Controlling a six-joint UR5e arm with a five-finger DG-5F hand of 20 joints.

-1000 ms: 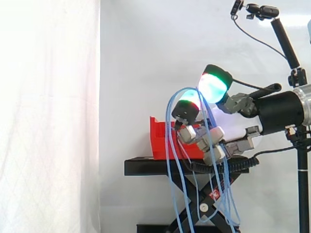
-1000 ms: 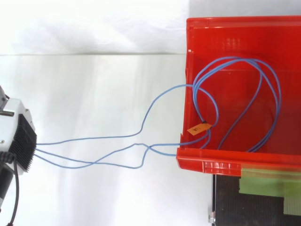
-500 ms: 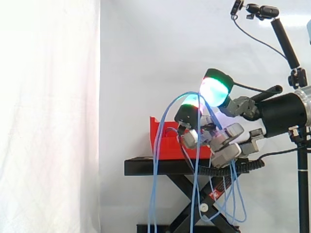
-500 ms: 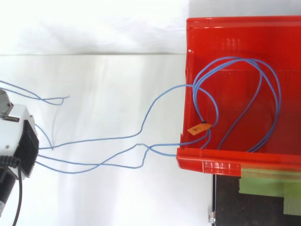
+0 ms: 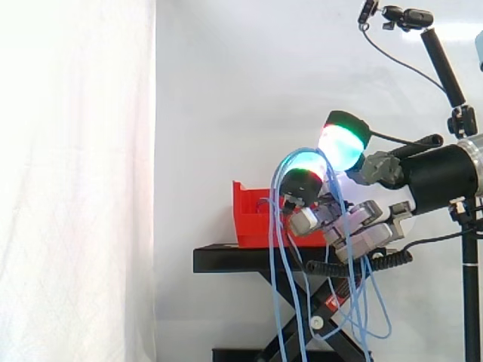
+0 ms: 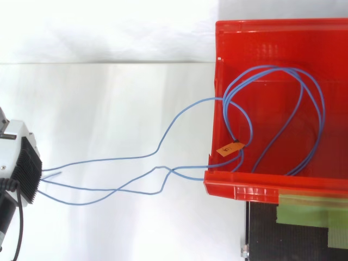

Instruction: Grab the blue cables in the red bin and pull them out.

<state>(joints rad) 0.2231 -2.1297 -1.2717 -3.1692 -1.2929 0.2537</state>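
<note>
White curtain [image 5: 75,188] beside pale wall [image 5: 226,90]

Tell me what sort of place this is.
Probably a robotics lab test rig: a white curtain backdrop, a red bin on a black stand, and a robot hand gripping blue cables.

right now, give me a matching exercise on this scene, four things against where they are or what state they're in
1 blue cables
2 orange tag
3 green tape
4 hand

a outside the red bin, by its wall
b fingers curled round the cables
c part in the bin, part trailing out over its wall
d inside the bin, on a cable

Pairs: 1-c, 2-d, 3-a, 4-b
</note>
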